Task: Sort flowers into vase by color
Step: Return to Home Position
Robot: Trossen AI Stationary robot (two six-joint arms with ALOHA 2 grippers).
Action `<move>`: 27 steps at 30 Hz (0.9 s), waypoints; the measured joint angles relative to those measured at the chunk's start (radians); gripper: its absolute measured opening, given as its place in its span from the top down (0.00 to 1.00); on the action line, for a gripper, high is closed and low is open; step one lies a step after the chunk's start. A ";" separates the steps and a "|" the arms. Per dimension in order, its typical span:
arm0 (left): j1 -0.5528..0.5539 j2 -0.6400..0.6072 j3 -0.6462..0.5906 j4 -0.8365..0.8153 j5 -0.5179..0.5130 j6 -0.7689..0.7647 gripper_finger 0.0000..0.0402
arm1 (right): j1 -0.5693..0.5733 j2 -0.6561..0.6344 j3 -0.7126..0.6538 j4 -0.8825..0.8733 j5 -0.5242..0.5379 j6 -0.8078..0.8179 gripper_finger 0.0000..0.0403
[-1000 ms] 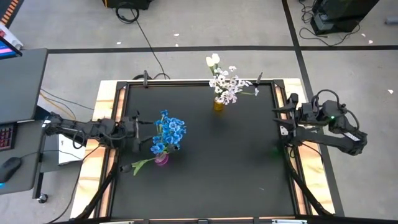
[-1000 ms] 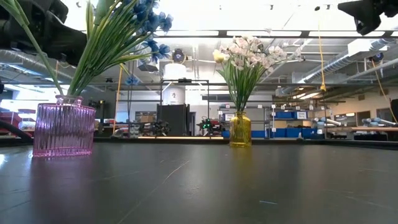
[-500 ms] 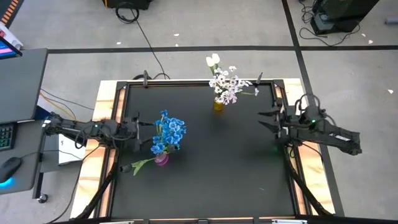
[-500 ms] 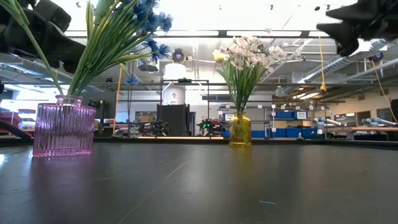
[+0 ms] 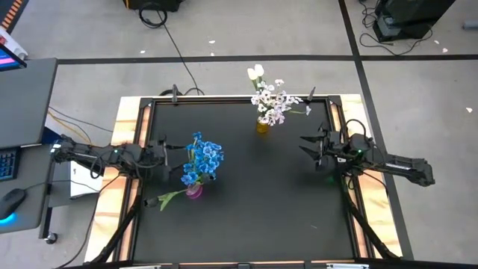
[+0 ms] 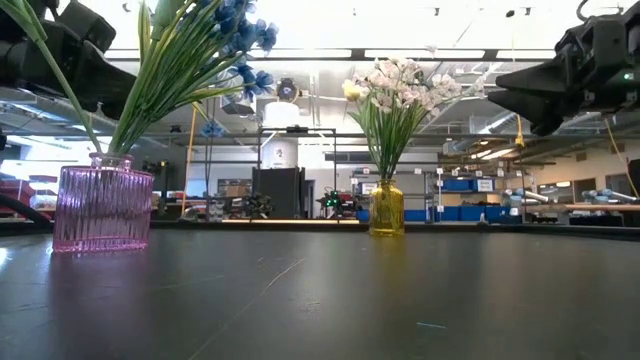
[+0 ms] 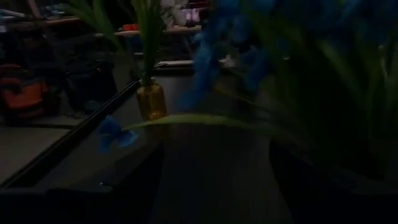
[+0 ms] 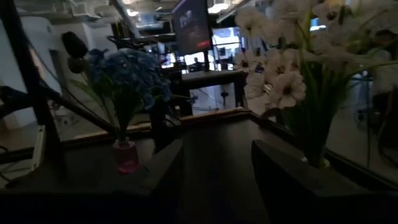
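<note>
On the near left, blue flowers (image 5: 202,160) stand in the pink vase (image 5: 194,191), your left gripper (image 5: 166,155) just beside them, spread and empty. At the right, your right gripper (image 5: 308,147) hangs open, empty. Farther back, white flowers (image 5: 272,101) fill the yellow vase (image 5: 262,127). Stems are likely light and springy: pinch low.

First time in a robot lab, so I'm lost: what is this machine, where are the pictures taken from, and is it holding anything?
It is a robot: a left arm and a right arm at a black table. One picture looks straight down, one level across the tabletop, two come from wrist cameras. On the table, blue flowers stand in a pink vase; white flowers in a yellow vase. The left gripper, beside the blue flowers, and the right gripper are both open, holding nothing.
</note>
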State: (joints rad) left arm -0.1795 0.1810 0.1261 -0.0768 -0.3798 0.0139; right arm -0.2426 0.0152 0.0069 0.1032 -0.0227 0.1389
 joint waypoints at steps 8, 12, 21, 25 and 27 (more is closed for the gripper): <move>0.002 0.018 -0.118 0.148 -0.013 -0.023 0.26 | 0.001 0.000 -0.001 -0.033 0.007 -0.014 0.51; 0.004 0.022 -0.118 0.154 0.005 0.003 0.26 | 0.001 0.000 -0.001 -0.087 0.006 -0.003 0.51; 0.009 0.022 -0.118 0.139 0.005 0.036 0.26 | 0.001 0.000 -0.001 -0.081 0.001 0.109 0.51; 0.009 0.022 -0.118 0.139 0.008 0.043 0.26 | 0.001 0.000 -0.001 -0.081 0.001 0.128 0.51; 0.009 0.022 -0.118 0.139 0.008 0.018 0.26 | 0.001 0.000 -0.001 -0.081 0.001 0.126 0.51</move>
State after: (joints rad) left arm -0.1703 0.2028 0.0078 0.0620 -0.3717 0.0317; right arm -0.2417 0.0154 0.0063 0.0219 -0.0212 0.2650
